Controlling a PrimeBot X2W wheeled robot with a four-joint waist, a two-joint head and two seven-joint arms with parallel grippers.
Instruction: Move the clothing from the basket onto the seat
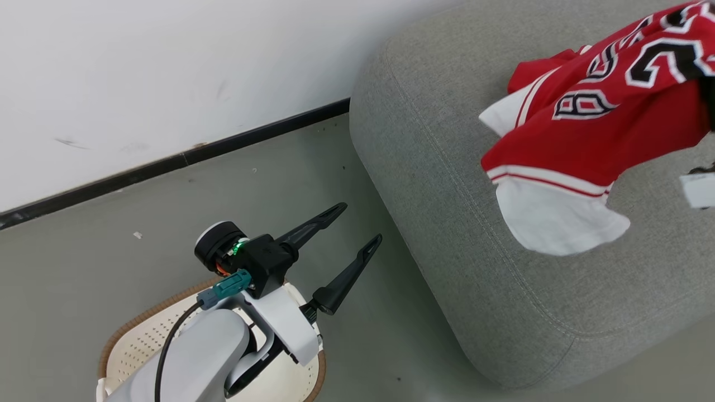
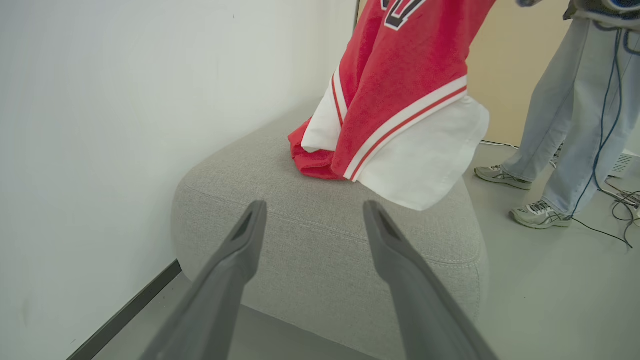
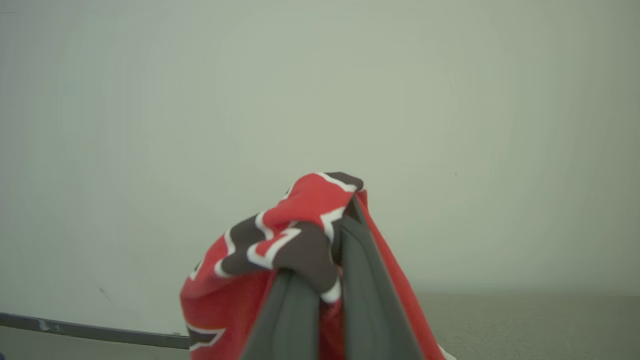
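Note:
A red garment of the clothing, with black-and-white numbers and white panels, hangs over the light-grey seat. In the left wrist view the garment has its lowest red fold touching the seat. My right gripper is shut on the top of the clothing. My left gripper stands open with nothing in it, above the floor between the basket and the seat. The same open gripper points at the seat's end. My left forearm hides much of the basket's inside.
A white wall with a dark skirting strip runs behind the basket and the seat. A person's legs in light trousers and grey shoes stand beyond the seat, with cables on the floor beside them.

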